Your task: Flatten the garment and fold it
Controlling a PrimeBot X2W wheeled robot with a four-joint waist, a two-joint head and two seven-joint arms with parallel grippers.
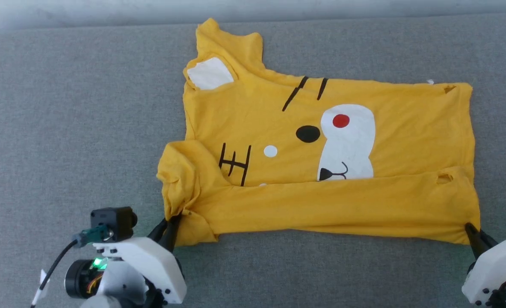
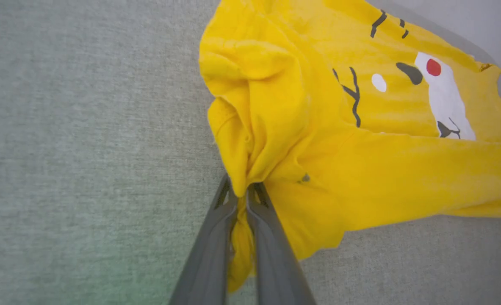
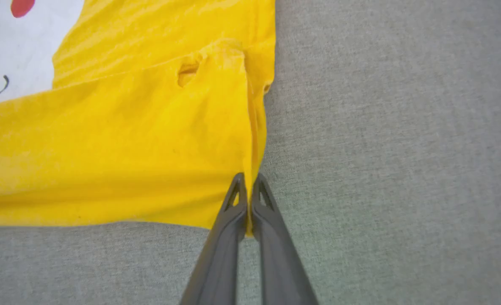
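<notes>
The yellow T-shirt [image 1: 304,162] lies spread on the grey surface, its near long edge folded up over the cartoon face so a plain yellow band [image 1: 329,205] covers the lower part of the print. My left gripper [image 1: 172,220] is shut on bunched cloth at the shirt's near-left corner [image 2: 244,188]. At the near-right corner my right gripper [image 1: 470,230] is shut on the hem edge [image 3: 248,182]. White muzzle, red dot and black stripes remain visible above the fold [image 1: 347,141]. One sleeve with a white ear patch [image 1: 210,72] sticks out at the far left.
Grey fabric surface [image 1: 64,128] extends on all sides of the shirt. A pale strip [image 1: 107,13] runs along the far edge. Small holes show near the shirt's right hem [image 3: 187,73].
</notes>
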